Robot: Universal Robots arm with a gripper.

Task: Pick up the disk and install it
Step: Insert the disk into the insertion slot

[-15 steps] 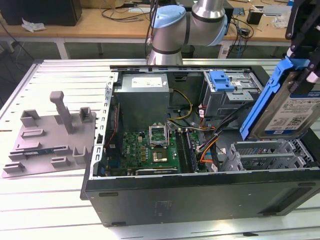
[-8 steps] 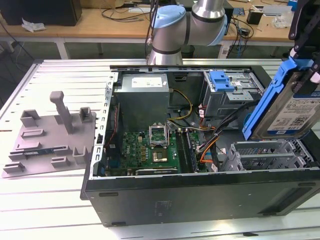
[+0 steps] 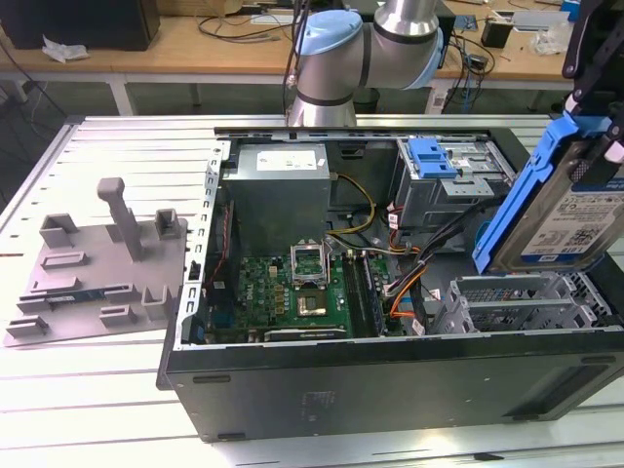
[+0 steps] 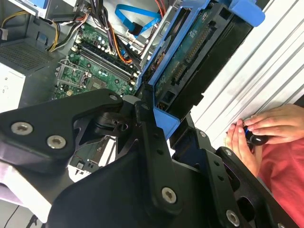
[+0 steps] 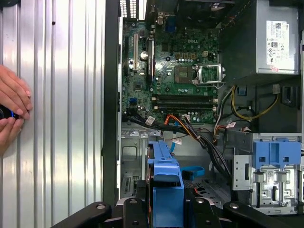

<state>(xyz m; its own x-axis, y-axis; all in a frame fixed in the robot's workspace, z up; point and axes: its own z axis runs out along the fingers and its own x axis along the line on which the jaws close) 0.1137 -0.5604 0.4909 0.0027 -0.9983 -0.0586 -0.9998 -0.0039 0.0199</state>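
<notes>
Hanging over the open black computer case, the blue-framed silver disk, pinched by the fingers, should be kept clear of cables.

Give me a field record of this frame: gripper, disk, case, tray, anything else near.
gripper: shut on the disk's blue bracket
disk: held in the air, tilted, over the computer case at the exterior view's right; not yet installed
drive cage: grey metal, below the disk
grey tray: on the table, outside the case, at the exterior view's left
hands: a person's, over the table beside the case
</notes>
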